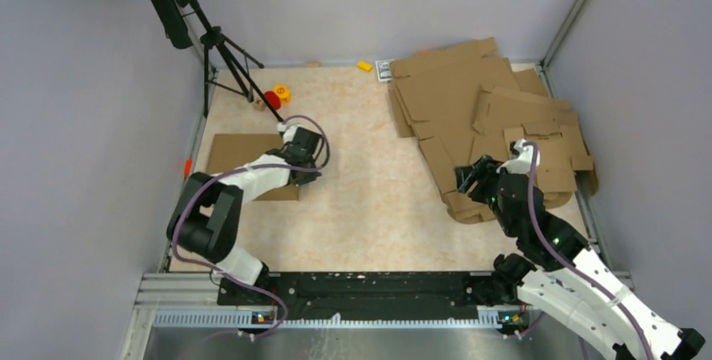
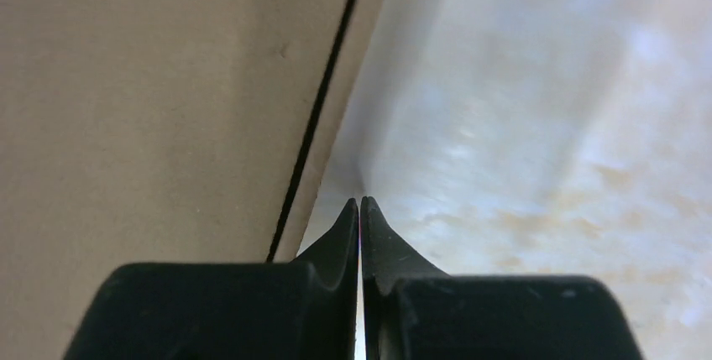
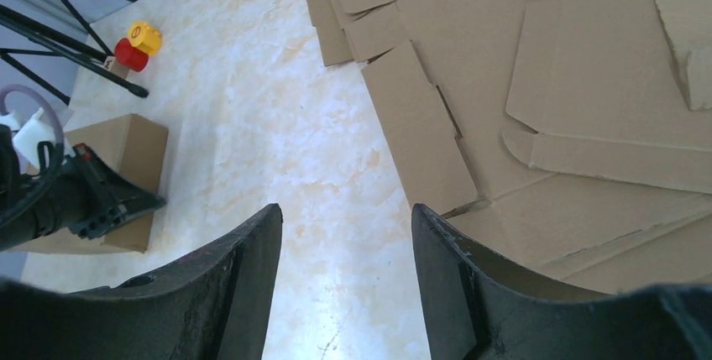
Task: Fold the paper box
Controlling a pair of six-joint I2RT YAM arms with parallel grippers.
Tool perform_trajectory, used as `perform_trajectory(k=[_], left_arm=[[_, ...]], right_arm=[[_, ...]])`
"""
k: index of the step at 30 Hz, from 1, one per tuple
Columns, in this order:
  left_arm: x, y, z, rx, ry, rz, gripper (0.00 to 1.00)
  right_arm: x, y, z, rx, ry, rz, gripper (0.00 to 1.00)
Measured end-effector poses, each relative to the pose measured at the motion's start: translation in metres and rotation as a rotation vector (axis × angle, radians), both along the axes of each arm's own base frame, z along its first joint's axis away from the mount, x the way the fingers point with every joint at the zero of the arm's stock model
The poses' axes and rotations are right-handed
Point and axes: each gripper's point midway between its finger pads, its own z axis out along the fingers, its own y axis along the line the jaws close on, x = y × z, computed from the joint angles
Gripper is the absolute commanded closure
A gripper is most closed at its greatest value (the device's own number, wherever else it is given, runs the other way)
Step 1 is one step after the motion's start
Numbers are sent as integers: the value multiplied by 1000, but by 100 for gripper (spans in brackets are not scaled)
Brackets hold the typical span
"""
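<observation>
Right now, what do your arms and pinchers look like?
Both arms, left arm and right arm, have white shells with black joints and purple cables looping along them. The left gripper and right gripper have black fingers tapering to tips.

Left arm [image 1: 252,177] reaches forward and low, left gripper [image 2: 361,202] fingers pressed together; right arm [image 1: 546,238] bent upward, right gripper [image 3: 346,209] fingers spread apart.

Count on inspection: one paper box [image 1: 235,154] and one overlapping heap of flat cardboard blanks [image 1: 470,96], its sheets too layered to number exactly. Small items: one red round piece [image 1: 272,100], one yellow round piece [image 1: 282,91] and one yellow block [image 1: 364,65]. Equipment: one tripod [image 1: 220,41] and two grippers, the left gripper [image 2: 361,205] and the right gripper [image 3: 346,217].
</observation>
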Motion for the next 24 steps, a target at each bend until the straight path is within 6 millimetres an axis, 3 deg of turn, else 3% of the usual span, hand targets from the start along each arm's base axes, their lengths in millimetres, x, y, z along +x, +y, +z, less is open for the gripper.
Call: perform_trajectory(k=[2, 5, 9, 11, 13, 16, 17, 18, 21, 24], left_arm=[[0, 32, 4, 10, -7, 56, 100], [9, 64, 11, 43, -32, 128, 100], [15, 73, 19, 69, -44, 137, 96], [15, 71, 27, 57, -56, 117, 83], [14, 63, 41, 19, -84, 71, 64], [14, 49, 77, -53, -173, -23, 18], [14, 44, 93, -82, -223, -52, 8], [12, 41, 107, -100, -269, -79, 2], [2, 43, 146, -123, -424, -113, 1], [-11, 59, 160, -84, -543, -89, 1]], right_arm=[[1, 3, 0, 5, -1, 9, 43], [1, 9, -6, -3, 15, 36, 43], [2, 17, -11, -31, 29, 81, 35], [4, 19, -14, -66, 32, 102, 20], [7, 17, -17, -110, 30, 101, 18], [17, 12, -24, -164, -4, 76, 18], [20, 10, -30, -178, -10, 64, 18], [23, 8, -36, -190, -5, 58, 18], [44, -7, -47, -183, 26, -9, 16], [76, -35, -61, -158, 20, -118, 14]])
